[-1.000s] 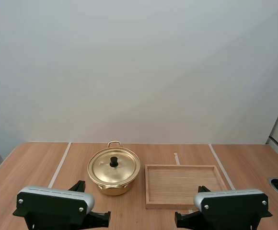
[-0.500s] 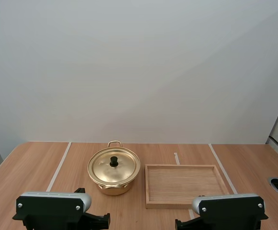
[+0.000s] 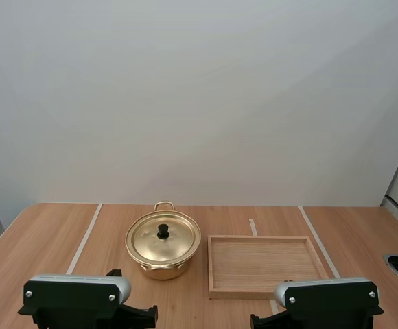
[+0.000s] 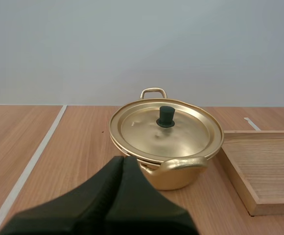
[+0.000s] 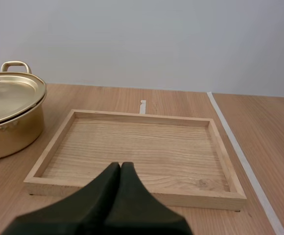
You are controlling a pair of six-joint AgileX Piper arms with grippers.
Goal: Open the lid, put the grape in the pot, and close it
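1. The pot (image 3: 178, 269) stands upright on the bench (image 3: 41, 233), left of the middle, gold and shiny.
2. Its lid (image 3: 178, 241) sits closed on the rim, with a black knob (image 3: 163, 232) upright at its centre.
3. The pot has two loop handles: the far handle (image 3: 163, 204) points away from me and the near handle (image 4: 178, 164) points toward my left arm.
4. Just beside the pot, on its right, lies the wooden tray (image 3: 264, 264), flat on the bench. Whether the two touch I cannot tell.
5. My left fingers (image 4: 123, 160) are pressed together into one dark wedge and grip nothing. They hang low over the bench, just short of the pot's near handle, aimed at the pot and apart from it.
6. My right fingers (image 5: 121, 166) are likewise pressed together with nothing between them. They sit at the near edge of the tray and point across its bare floor.
7. From the right wrist, the pot shows beside the tray's left rim, lid on.
8. In the high view my left arm (image 3: 75, 296) and my right arm (image 3: 329, 296) sit at the near edge of the bench, one before the pot and one before the tray.
9. White tape lines (image 3: 84, 236) run across the bench, away from me, on the outer sides of the pot and the tray.
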